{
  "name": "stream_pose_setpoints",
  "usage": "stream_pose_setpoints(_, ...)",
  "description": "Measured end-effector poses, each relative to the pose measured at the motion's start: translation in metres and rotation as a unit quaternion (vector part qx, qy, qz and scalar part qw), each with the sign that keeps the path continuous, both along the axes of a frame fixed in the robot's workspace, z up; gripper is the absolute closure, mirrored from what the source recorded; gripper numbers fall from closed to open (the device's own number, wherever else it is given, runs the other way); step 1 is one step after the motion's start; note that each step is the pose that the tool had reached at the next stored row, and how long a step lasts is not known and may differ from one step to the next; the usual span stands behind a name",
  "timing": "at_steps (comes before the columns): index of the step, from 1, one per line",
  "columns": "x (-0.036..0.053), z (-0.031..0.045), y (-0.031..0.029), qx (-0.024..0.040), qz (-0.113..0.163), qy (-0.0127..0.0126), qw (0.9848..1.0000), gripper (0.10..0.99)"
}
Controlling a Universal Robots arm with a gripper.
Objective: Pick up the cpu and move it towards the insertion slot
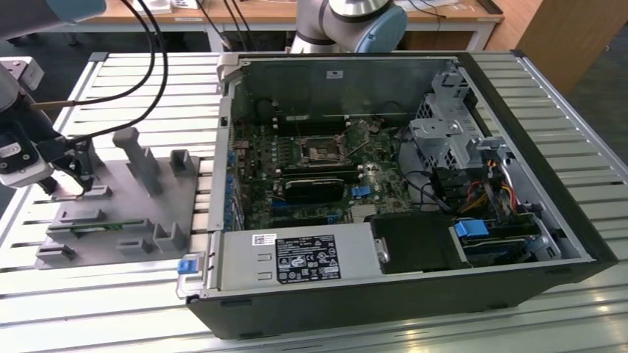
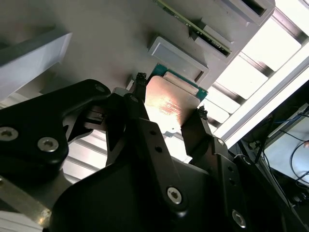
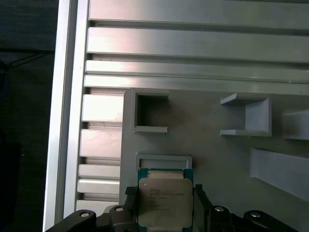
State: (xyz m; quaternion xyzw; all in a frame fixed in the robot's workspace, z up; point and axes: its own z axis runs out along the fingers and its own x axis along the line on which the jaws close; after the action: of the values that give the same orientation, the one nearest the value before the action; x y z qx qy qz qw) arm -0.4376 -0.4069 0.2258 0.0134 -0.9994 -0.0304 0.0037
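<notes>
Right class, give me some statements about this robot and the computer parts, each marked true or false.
1. The cpu sits between the fingers of the gripper. True.
2. The cpu is seated in the insertion slot. False: it is over at the grey fixture, outside the case.
3. The computer case lies on its side with its panel off. True.
4. The gripper holds the green memory stick. False: the stick rests in the grey fixture, apart from the gripper.

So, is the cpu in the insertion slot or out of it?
Out. The cpu is gripped by the end effector at the grey fixture; the insertion slot lies apart, inside the computer case.
</notes>
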Motion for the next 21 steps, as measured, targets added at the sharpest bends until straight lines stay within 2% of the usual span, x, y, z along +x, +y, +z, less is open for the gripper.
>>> stream_pose_setpoints(8, 0.0, 0.0053, 0.0003, 0.0, 0.0, -0.0001, 1.0, 0.545)
stream_pose_setpoints(21, 0.0, 0.0182, 0.0009, -0.0001, 0.0, -0.0001, 1.0, 0.545)
